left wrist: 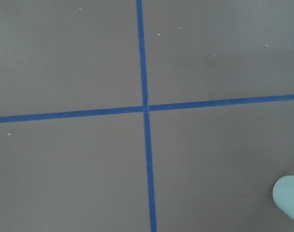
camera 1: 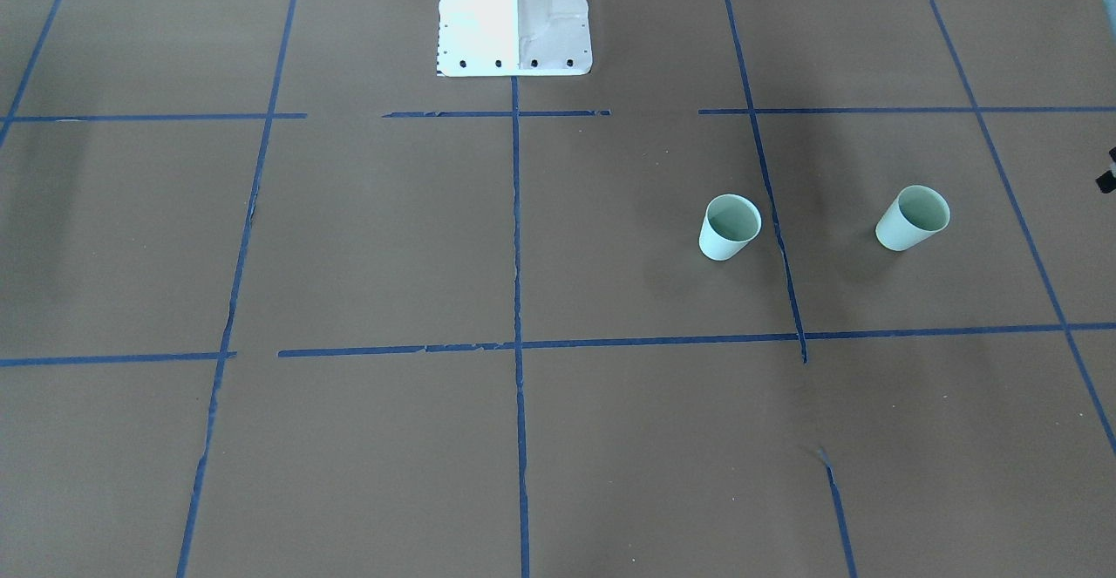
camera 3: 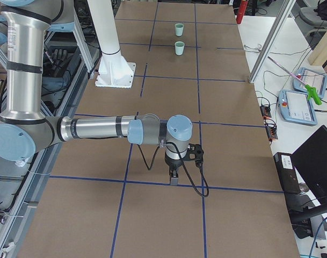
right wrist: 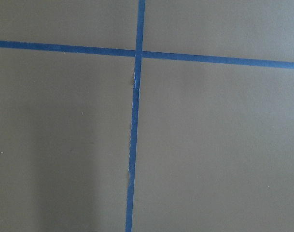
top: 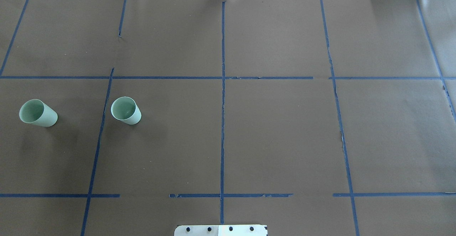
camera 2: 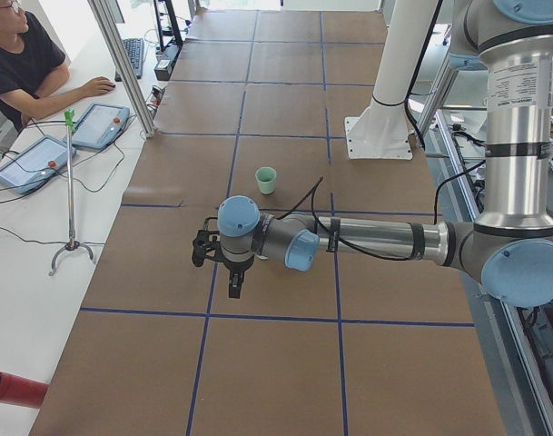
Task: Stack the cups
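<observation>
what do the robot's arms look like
The left arm and the right arm match: silver metal tubes, round pale blue joint caps, a black cable looping by each wrist. The left tool and right tool are small and black.

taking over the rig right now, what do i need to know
Left gripper: over the table near the cups, no cup in it; open or shut, cannot tell.
Right gripper: over the table far from the cups, no cup in it; cannot tell either.
Cups: outer cup and inner cup stand upright and apart on the robot's left, a tape line between them.
Done: nothing stacked.
Left: lift one cup and set it into the other.
</observation>
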`<action>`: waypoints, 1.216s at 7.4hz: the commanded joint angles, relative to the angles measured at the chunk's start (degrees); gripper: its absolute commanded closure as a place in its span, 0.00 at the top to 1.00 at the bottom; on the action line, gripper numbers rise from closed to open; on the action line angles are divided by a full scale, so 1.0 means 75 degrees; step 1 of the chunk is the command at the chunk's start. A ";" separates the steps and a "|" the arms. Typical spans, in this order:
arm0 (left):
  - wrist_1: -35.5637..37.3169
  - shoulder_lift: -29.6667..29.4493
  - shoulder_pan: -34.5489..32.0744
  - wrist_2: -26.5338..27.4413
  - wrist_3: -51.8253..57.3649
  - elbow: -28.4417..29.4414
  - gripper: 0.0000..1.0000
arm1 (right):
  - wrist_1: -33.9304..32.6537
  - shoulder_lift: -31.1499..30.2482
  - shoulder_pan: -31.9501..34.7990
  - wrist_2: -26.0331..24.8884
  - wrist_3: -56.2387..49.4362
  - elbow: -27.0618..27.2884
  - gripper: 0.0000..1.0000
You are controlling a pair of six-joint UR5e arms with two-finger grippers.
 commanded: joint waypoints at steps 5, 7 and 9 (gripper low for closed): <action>-0.1359 0.0095 0.2176 0.0766 -0.4048 0.0007 1.00 | 0.0000 0.0000 0.0000 -0.0011 0.0000 0.0000 1.00; -0.1359 0.0118 0.2423 0.0766 -0.4088 -0.0005 1.00 | 0.0000 0.0000 0.0000 -0.0011 0.0000 0.0011 1.00; -0.1359 0.0106 0.2751 0.0778 -0.4112 0.0077 0.92 | 0.0000 0.0000 0.0000 0.0000 0.0000 0.0011 1.00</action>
